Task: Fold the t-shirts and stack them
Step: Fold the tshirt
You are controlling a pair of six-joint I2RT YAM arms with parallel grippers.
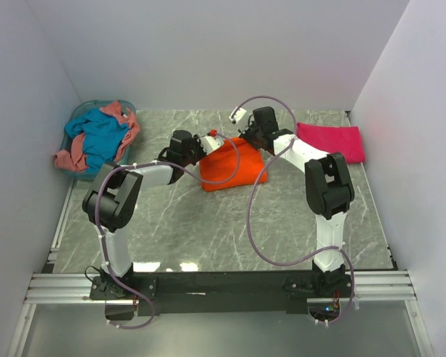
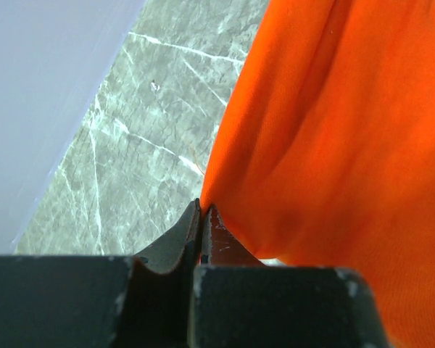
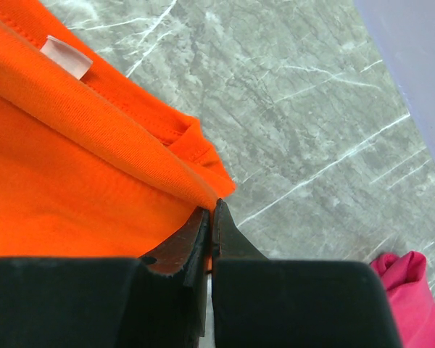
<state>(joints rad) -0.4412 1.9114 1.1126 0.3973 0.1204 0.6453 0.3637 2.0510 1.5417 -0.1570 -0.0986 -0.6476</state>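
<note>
The left arm [image 1: 145,176] and right arm [image 1: 312,158] bend inward, with the left fingers [image 2: 180,241] and right fingers [image 3: 235,243] pinched shut on the orange t-shirt [image 1: 234,167] between them. A magenta-pink t-shirt [image 1: 331,141] lies beyond the right fingers.

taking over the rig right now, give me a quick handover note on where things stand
Left gripper: shut, pinching an edge of the orange t-shirt.
Right gripper: shut, pinching the same shirt's edge near the collar and its white label.
Things: the orange t-shirt lies mid-table, partly folded. The magenta t-shirt lies folded at the far right. The teal t-shirt and salmon t-shirt sit crumpled in the blue basket, far left.
Done: magenta folded.
Left: finish folding orange and stack it, then fold and stack teal and salmon.
</note>
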